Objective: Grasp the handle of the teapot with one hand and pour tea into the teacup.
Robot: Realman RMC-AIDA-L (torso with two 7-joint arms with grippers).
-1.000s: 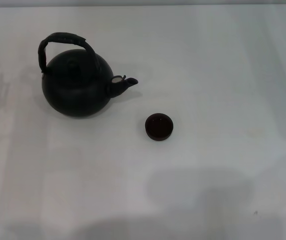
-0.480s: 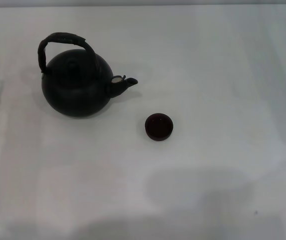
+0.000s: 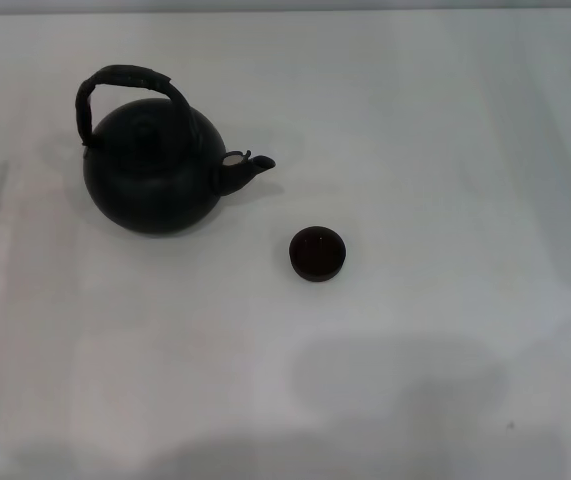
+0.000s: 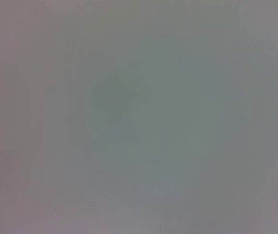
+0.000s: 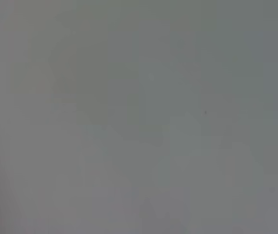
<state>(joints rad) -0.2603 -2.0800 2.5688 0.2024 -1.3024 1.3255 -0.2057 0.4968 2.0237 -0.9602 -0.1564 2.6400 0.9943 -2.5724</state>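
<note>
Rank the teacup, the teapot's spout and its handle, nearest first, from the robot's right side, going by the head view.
No gripper shows, so the order runs from the right side.
1. teacup: nearest, mid table.
2. spout: left of the cup, pointing right.
3. handle: farthest, arched over the teapot on the left.

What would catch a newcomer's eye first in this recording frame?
The big black teapot stands on the white table toward the robot's left, its arched handle upright and its spout aimed right. The small dark teacup sits apart, nearer the robot and right of the spout. Neither claw shows; both wrist views show only blank surface.
</note>
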